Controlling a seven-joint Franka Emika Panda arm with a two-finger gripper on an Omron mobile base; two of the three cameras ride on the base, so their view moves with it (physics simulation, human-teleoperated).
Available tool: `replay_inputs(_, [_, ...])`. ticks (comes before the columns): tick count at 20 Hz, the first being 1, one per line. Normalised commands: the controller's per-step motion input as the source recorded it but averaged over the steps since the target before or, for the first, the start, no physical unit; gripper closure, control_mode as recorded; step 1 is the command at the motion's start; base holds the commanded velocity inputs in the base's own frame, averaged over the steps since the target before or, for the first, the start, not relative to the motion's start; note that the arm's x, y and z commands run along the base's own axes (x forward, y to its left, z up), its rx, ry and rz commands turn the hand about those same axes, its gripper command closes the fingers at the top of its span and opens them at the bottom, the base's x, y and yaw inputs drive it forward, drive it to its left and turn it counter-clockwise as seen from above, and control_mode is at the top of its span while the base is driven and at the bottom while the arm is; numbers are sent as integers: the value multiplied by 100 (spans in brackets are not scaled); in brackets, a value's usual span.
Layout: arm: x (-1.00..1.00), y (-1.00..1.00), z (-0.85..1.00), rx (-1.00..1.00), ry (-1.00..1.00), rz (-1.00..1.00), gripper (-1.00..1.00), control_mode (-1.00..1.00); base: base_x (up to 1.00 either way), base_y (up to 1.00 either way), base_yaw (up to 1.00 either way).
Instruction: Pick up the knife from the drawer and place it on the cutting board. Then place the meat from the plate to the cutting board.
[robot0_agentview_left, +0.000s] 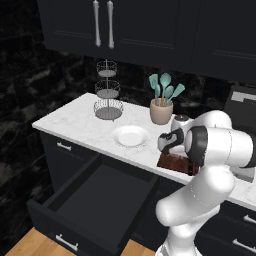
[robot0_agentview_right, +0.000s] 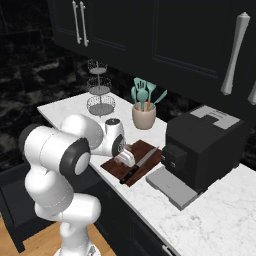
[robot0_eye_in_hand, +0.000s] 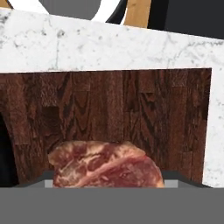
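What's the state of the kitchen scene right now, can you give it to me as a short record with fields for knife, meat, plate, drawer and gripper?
knife: lying on the cutting board, blade toward the coffee machine
meat: over the cutting board, right at the gripper
plate: bare, on the counter
drawer: pulled open, nothing seen inside
gripper: low over the board; it grips the meat
utensil crock: behind the board, teal utensils inside
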Motion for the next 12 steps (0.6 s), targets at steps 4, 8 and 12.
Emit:
replay_inputs(4, [-4,-2,4,0,-1,-1,-100,-100,0,0,0])
replay_inputs(8, [0,4,46,-9,0,0,-100,-100,0,0,0])
replay_inputs(12, [-3,10,67,-16,0,0,-100,-100,0,0,0])
